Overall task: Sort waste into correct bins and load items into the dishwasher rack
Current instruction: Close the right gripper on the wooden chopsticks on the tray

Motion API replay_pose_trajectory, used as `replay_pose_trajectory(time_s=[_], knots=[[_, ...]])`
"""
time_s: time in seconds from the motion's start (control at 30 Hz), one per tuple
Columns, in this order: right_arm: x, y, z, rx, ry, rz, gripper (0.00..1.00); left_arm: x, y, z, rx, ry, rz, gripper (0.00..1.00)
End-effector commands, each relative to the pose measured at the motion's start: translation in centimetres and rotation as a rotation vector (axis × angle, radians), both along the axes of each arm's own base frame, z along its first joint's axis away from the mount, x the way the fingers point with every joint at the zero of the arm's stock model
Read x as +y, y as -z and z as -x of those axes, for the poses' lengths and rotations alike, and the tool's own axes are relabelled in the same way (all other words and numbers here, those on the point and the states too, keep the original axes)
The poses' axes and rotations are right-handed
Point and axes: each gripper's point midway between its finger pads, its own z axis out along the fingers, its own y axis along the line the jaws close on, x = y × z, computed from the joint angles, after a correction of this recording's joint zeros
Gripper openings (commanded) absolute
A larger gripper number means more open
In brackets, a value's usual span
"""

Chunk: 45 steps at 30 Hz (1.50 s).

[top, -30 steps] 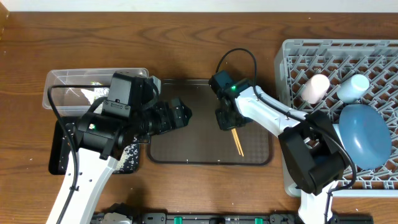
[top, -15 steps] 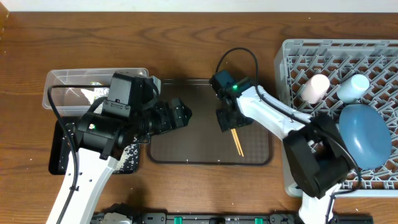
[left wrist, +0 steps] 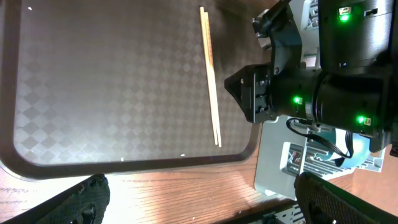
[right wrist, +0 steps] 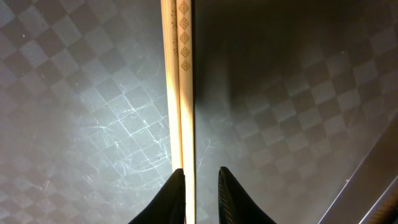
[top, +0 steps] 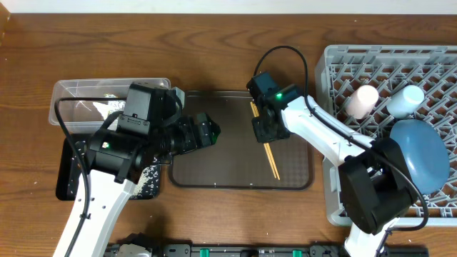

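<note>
Two wooden chopsticks [top: 272, 161] lie side by side on the dark brown serving tray [top: 214, 165], and also show in the left wrist view [left wrist: 211, 81]. My right gripper [top: 266, 131] is down over their middle. In its wrist view the chopsticks [right wrist: 180, 81] lie below the narrow jaws of that gripper [right wrist: 201, 173], partly hidden under the left finger [right wrist: 173, 199]. My left gripper [top: 208, 131] hangs wide open over the tray's left side with nothing in it [left wrist: 199, 208]. The grey dishwasher rack [top: 335, 54] holds a blue bowl [top: 418, 153], a pinkish-white cup [top: 362, 100] and a light blue cup [top: 405, 100].
A clear plastic tub [top: 71, 96] stands at the left with white scraps inside. In front of it lies a black tray [top: 66, 182] with rice grains [top: 151, 178], largely under my left arm. The rack fills the right side of the table.
My right gripper has shifted slightly right and away along the chopsticks, so their far end now shows. The left arm has not moved.
</note>
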Motion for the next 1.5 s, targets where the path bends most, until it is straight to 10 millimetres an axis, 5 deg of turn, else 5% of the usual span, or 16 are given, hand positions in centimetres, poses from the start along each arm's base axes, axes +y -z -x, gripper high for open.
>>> replay_pose_trajectory(time_s=[0.0,0.2,1.0,1.47], knots=[[-0.1,-0.8,-0.7,-0.034,0.008,0.002,0.18,-0.1,-0.5,-0.1,-0.015,0.012,0.006,0.98],[0.1,-0.8,-0.7,-0.038,0.004,-0.001,0.30,-0.1,-0.5,-0.1,-0.015,0.012,0.006,0.98],[0.4,0.7,-0.8,-0.066,-0.001,-0.015,0.24,-0.1,-0.5,-0.1,-0.015,0.012,0.006,0.98],[0.6,2.1,-0.2,-0.065,-0.003,-0.032,0.29,-0.1,-0.5,-0.1,-0.015,0.012,0.006,0.98]])
